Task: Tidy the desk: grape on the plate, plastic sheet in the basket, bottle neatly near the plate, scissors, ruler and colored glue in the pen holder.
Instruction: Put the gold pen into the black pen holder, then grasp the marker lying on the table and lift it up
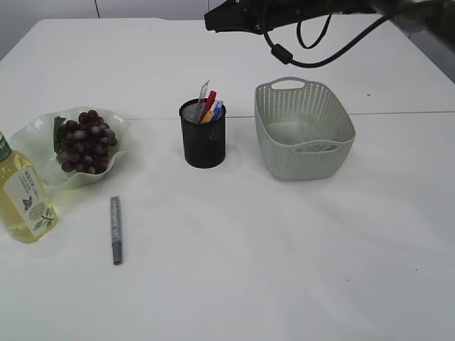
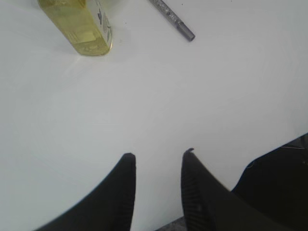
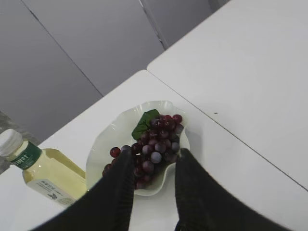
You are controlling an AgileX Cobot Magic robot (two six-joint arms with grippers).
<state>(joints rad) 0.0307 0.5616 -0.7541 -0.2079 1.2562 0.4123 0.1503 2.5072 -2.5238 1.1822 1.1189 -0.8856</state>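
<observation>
Wide white tabletop, bare across the whole near half from 4 to 7 o'clock and along the far edge at 12; a seam crossing it behind the objects.

At 9 o'clock, a wavy-rimmed translucent white plate holding a bunch of dark purple grapes with a green leaf. Just beside it at 8 o'clock, near the left edge, an upright clear bottle of yellow liquid with a green-and-white label, touching or almost touching the plate's rim. At 7 o'clock, a grey pen-shaped stick lying flat on open table, apart from everything.

Near centre, a black mesh pen holder standing upright with red, yellow, blue and metallic items poking out of its top. To its right at 2 o'clock, a pale green perforated plastic basket with handle slots; something pale on its floor, too faint to identify.

Overhead at 12 to 1 o'clock, a black arm with looping cable, clear of the basket.

Left gripper: jaws apart over bare table, nothing between. Right gripper: jaws apart, holding nothing, high above the far middle of the table.
</observation>
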